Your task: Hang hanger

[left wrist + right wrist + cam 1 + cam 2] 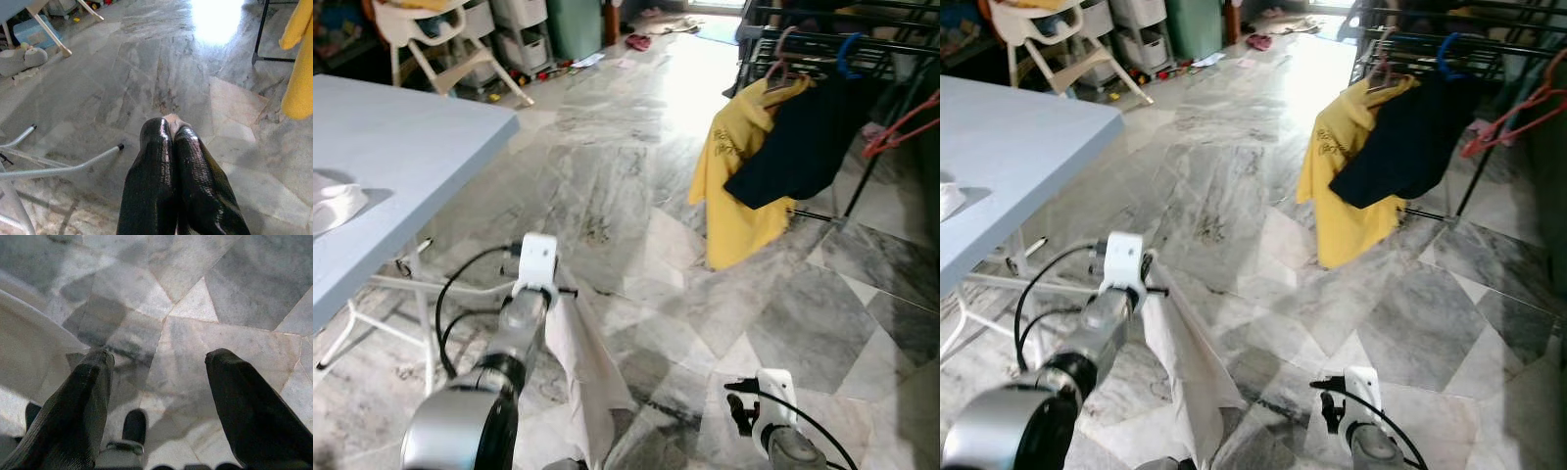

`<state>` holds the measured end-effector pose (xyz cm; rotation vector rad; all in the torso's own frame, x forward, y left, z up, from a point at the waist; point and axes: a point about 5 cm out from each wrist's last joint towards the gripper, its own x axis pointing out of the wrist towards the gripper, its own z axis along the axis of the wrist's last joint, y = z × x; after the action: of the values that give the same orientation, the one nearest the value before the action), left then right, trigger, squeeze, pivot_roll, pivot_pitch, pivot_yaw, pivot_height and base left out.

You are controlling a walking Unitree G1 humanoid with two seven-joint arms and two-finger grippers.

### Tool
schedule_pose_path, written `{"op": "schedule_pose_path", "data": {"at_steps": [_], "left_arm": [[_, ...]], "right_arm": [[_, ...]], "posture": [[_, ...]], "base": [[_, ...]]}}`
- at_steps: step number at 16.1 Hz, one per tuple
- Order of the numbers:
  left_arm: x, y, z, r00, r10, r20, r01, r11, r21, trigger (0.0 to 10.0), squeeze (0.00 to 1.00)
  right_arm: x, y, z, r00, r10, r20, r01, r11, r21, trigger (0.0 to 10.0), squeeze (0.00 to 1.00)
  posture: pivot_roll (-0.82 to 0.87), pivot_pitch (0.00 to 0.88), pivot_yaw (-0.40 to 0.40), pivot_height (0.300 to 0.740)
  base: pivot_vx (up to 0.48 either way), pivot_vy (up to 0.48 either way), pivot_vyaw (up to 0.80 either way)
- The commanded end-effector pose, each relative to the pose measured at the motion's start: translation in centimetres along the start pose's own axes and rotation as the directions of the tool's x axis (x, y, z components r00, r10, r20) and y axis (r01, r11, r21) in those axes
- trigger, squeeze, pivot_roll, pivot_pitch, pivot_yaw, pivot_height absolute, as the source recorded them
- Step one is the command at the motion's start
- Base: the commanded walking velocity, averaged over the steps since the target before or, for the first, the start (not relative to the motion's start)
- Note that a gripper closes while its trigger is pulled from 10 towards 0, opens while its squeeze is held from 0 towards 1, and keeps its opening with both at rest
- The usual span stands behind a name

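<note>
My left gripper is raised in front of me over the floor, shut on the top of a white garment that hangs down from it. In the left wrist view the fingers are pressed together with a pale bit pinched at their tips. The hanger itself is hidden. The black drying rack stands far right; on it hang a yellow shirt on a pink hanger, a navy garment on a blue hanger, and a bare red hanger. My right gripper hangs low, open over the tiles.
A light blue folding table stands on my left with a white cloth on it; its white legs reach toward my left arm. A white high chair and plastic drawers stand at the back. Marble floor lies between me and the rack.
</note>
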<state>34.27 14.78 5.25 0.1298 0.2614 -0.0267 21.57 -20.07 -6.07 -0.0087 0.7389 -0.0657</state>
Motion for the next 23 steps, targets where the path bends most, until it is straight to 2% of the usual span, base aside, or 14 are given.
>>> {"op": "schedule_pose_path", "data": {"at_steps": [1, 4, 8, 12, 14, 17, 23], "left_arm": [[-0.1, 0.9, 0.5, 0.998, 0.026, 0.060, -0.026, 1.000, 0.001, 10.0, 0.00], [-0.8, -0.3, -1.2, 0.999, -0.041, 0.017, 0.041, 0.999, 0.011, 10.0, 0.00], [-1.2, -1.5, -1.8, 0.993, -0.113, 0.012, 0.114, 0.993, -0.010, 10.0, 0.00], [-1.4, -1.6, -2.5, 0.993, -0.115, -0.019, 0.115, 0.993, 0.004, 10.0, 0.00], [-1.7, -1.6, -3.6, 0.992, -0.081, -0.093, 0.086, 0.995, 0.049, 10.0, 0.00], [-2.2, -2.0, -4.6, 0.986, -0.099, -0.131, 0.108, 0.992, 0.061, 10.0, 0.00], [-2.5, -2.5, -5.3, 0.981, -0.099, -0.165, 0.111, 0.992, 0.066, 10.0, 0.00]], "right_arm": [[0.0, -0.1, 0.1, 1.000, -0.008, -0.002, 0.008, 1.000, 0.011, 10.0, 0.00], [-0.1, 0.2, -0.6, 0.999, 0.010, -0.039, -0.011, 0.999, -0.032, 10.0, 0.00], [-0.2, 0.3, -1.1, 0.998, 0.018, -0.064, -0.020, 0.999, -0.030, 10.0, 0.00], [-0.3, 0.5, -1.5, 0.997, 0.023, -0.075, -0.025, 0.999, -0.027, 10.0, 0.00], [-0.4, 0.7, -1.9, 0.996, 0.024, -0.088, -0.026, 0.999, -0.025, 10.0, 0.00], [-0.5, 0.6, -2.1, 0.995, 0.022, -0.097, -0.025, 0.999, -0.027, 10.0, 0.00], [-0.5, 0.6, -2.1, 0.995, 0.023, -0.097, -0.026, 0.999, -0.022, 10.0, 0.00]], "posture": [[-0.15, 0.064, 0.073, 0.740], [-0.13, 0.072, 0.060, 0.740], [-0.12, 0.081, 0.061, 0.740], [-0.12, 0.085, 0.074, 0.740], [-0.13, 0.083, 0.074, 0.740], [-0.14, 0.082, 0.075, 0.740], [-0.13, 0.084, 0.079, 0.740]], "base": [[0.000, 0.000, 0.00], [0.000, 0.000, 0.00], [0.000, 0.000, 0.00], [0.000, 0.000, 0.00], [0.000, 0.000, 0.00], [0.000, 0.000, 0.00], [0.000, 0.000, 0.00]]}}
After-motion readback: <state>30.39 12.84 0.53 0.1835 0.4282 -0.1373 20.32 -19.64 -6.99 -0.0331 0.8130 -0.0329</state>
